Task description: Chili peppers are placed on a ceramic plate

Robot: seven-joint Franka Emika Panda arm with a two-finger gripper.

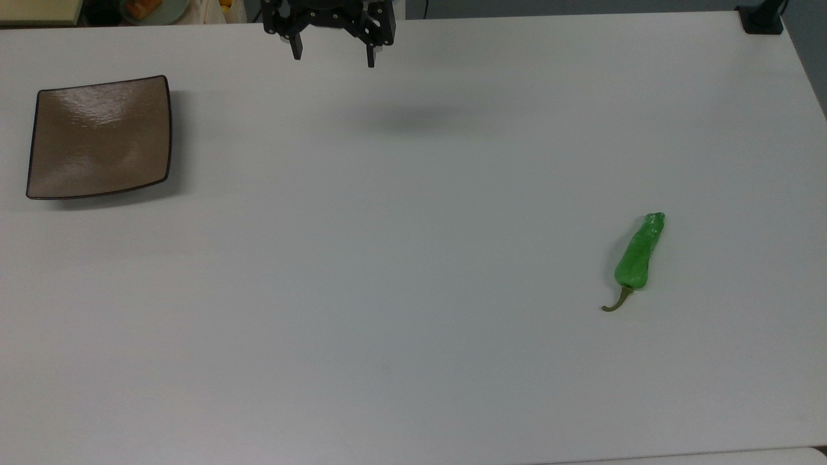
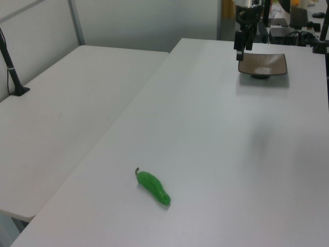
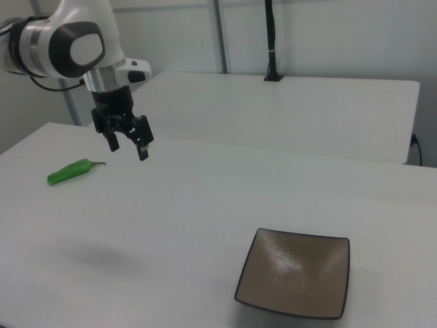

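Clearly the pincer (image 1: pixel 333 57) holds nothing: its two black fingers stand apart with only air between them, and it hangs high above the white worktop (image 1: pixel 413 194), at the far edge in the top view. It throws a soft shadow on the surface below, which fits an arm waiting aloft and not yet reaching down. In the right view the pincer (image 3: pixel 128 145) points downward under the white arm (image 3: pixel 65 44), a posture that seems ready for a grasp from above.

The chili pepper (image 1: pixel 638 253) lies flat on the worktop, on the top view's right, with its thin stem turned toward the near edge. It is well apart from the pincer and nothing touches it. The ceramic plate (image 1: pixel 97 139) sits on the top view's left, bare, well apart from the pepper. Probably the two are put at opposite sides so that the arm must carry the pepper across the whole surface. In the left view the pepper (image 2: pixel 153 187) is near the camera and the plate (image 2: pixel 262 64) is far, just behind the pincer (image 2: pixel 240 49).

By count: one pepper, one plate, one arm with one pincer of two fingers. A second white table (image 2: pixel 67 103) stands beside the worktop.
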